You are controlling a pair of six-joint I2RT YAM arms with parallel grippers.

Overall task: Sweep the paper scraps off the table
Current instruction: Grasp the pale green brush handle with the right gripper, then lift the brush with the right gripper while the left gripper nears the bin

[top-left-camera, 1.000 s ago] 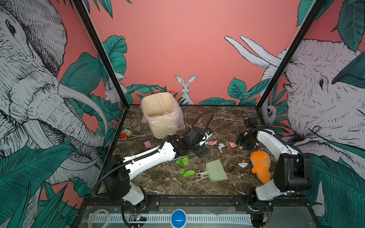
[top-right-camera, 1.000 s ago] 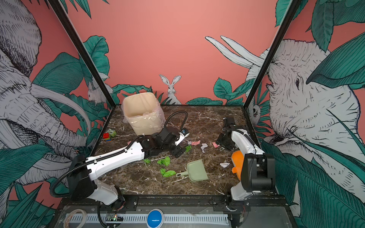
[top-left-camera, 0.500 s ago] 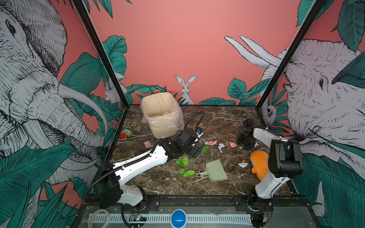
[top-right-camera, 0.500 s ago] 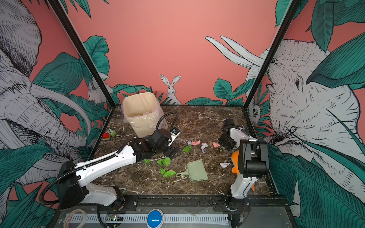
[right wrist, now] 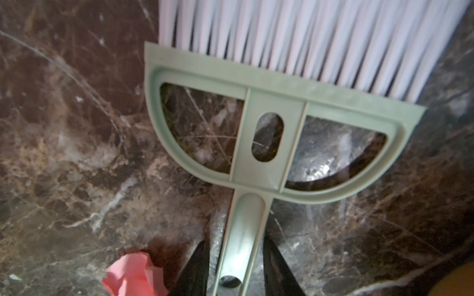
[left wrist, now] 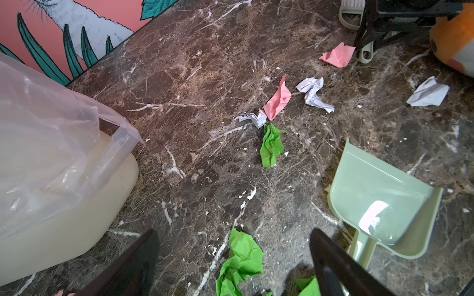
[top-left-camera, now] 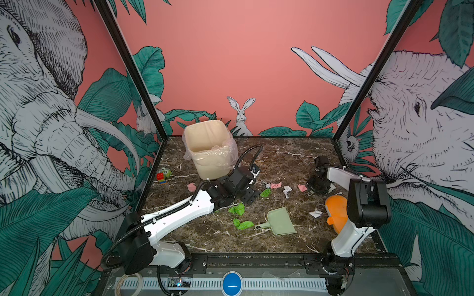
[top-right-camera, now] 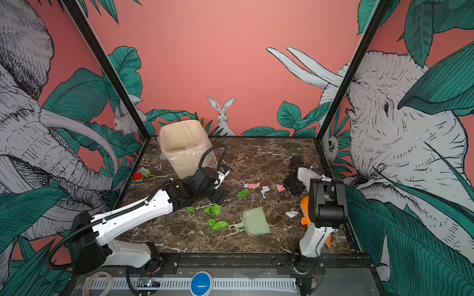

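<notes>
Paper scraps lie across the middle of the table (top-left-camera: 282, 153): green ones (top-left-camera: 238, 208) (top-left-camera: 243, 225) (top-left-camera: 265, 192), pink ones (top-left-camera: 275, 185) (top-left-camera: 302, 187) and white ones (top-left-camera: 287, 191) (top-left-camera: 315, 214). My left gripper (top-left-camera: 250, 197) (left wrist: 232, 232) hovers open over a green scrap (left wrist: 243, 258), holding nothing. My right gripper (top-left-camera: 316, 188) (right wrist: 234, 246) is low at the right, its fingers closed in on both sides of the handle of a green brush (right wrist: 269, 143), which lies flat on the marble. A pink scrap (right wrist: 133, 275) sits beside those fingers.
A green dustpan (top-left-camera: 280, 221) lies near the front centre. A cream bin with a plastic liner (top-left-camera: 210, 153) stands at the back left. An orange fish toy (top-left-camera: 336, 212) lies at the right edge, and toy blocks (top-left-camera: 163, 175) at the left edge.
The right gripper has narrowed around the brush handle and has come down toward the table. The left gripper has drawn back leftward, staying open.
</notes>
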